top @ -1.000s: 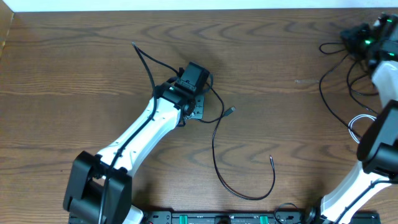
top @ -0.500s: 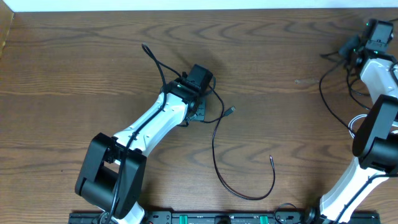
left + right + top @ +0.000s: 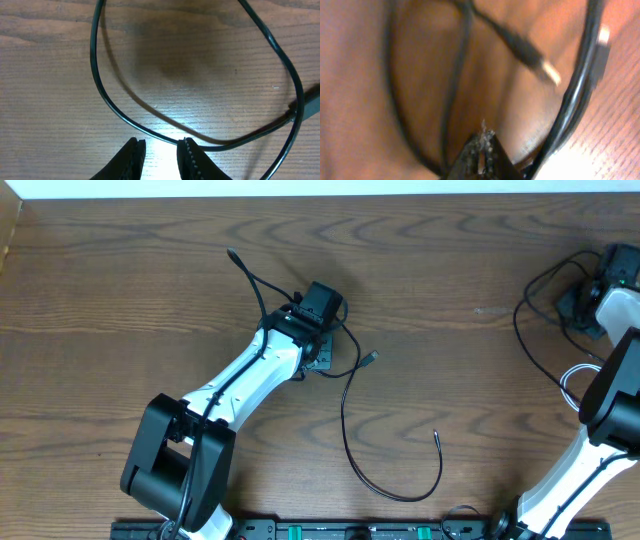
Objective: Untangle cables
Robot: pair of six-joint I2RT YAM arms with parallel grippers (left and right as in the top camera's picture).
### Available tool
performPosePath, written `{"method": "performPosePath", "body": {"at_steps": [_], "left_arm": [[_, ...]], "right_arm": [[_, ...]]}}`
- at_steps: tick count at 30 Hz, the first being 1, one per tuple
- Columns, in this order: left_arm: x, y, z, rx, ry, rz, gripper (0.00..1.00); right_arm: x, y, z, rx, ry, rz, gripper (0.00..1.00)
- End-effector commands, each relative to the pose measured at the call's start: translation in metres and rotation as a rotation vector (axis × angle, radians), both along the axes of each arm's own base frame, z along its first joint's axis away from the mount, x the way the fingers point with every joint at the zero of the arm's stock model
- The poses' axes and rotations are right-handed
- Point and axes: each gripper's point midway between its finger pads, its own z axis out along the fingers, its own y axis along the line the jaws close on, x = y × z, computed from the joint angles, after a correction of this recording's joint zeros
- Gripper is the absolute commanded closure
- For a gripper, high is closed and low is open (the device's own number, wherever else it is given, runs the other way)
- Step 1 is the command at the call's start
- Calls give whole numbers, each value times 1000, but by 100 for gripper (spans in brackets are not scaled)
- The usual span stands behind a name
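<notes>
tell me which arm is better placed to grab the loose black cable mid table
Left. The left pincer, open, hovers over that black cable, which crosses just ahead of it. The right pincer is far off to the side.

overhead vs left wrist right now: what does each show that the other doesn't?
Only overhead: the left arm and right arm, the long black cable with its plug ends, plus looped black cables and a white cord at the right. Only left wrist: the left end effector with fingertips apart, a black cable crossing just ahead, not between them. Both: the wood table and cable near that end effector.
</notes>
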Motion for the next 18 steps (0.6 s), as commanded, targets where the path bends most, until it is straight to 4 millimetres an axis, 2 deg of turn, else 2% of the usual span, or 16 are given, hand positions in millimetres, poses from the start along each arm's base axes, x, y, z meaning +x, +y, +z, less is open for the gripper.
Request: {"method": "performPosePath", "body": {"at_steps": [1,4,7,9,10,13,14,15,16,18], "left_arm": [[1,2,1,1,-5,6,73],[2,2,1,13,-7,-22,73],[4,1,4,18,-13,-46,72],[7,0,7,13,-23,-49,72],[9,-2,10,9,-32,-49,71],[18,-4,19,-3,-56,-43,67],[22,-3,22,-8,-66,-36,66],[24,-1,24,-11,-71,-29,66],[28,3,27,-13,-76,-14,66],[32,12,30,-17,-77,18,66]], "right_arm": [[-28,1,-29,7,108,10,86],[-25,-2,-21,-23,123,102,79],[-8,-1,8,-42,67,187,67],[7,3,38,-55,8,249,55],[14,6,58,-71,-26,269,45],[24,13,107,-110,-100,289,41],[28,21,129,-124,-138,305,39],[29,28,143,-130,-164,320,38],[31,46,167,-136,-206,390,36],[29,69,185,-128,-232,477,32]]}}
